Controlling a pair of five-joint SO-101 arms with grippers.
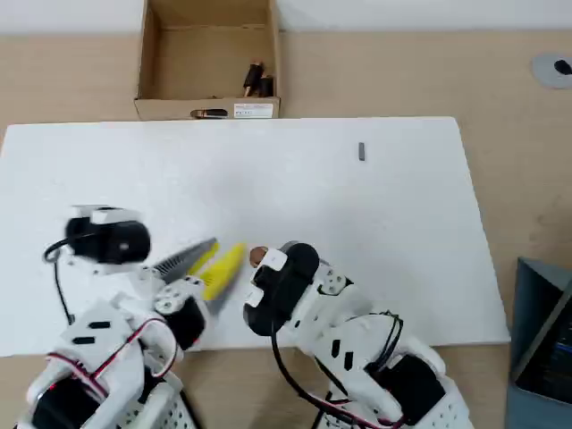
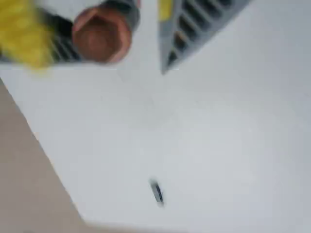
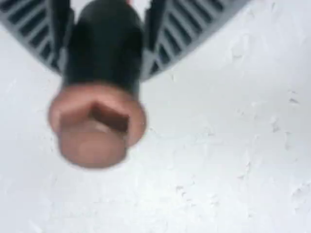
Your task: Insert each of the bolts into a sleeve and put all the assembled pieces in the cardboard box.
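Observation:
My right gripper (image 1: 259,262) (image 3: 104,63) is shut on a black sleeve (image 3: 104,48) with a copper bolt head (image 3: 95,128) sticking out of its end, just above the white mat (image 1: 295,206). That piece (image 2: 102,36) (image 1: 257,257) sits close beside my left gripper (image 1: 228,246) (image 2: 99,68). The left gripper's yellow and grey fingers (image 2: 194,29) are spread open, holding nothing. A small dark piece (image 1: 361,152) (image 2: 156,191) lies alone on the far part of the mat. The cardboard box (image 1: 206,109) stands beyond the mat with assembled pieces (image 1: 257,80) in its right corner.
The mat lies on a wooden table (image 1: 518,161). A grey bin (image 1: 541,340) stands at the right edge, and a grey disc (image 1: 554,70) lies at the far right. Open mat stretches between the grippers and the box.

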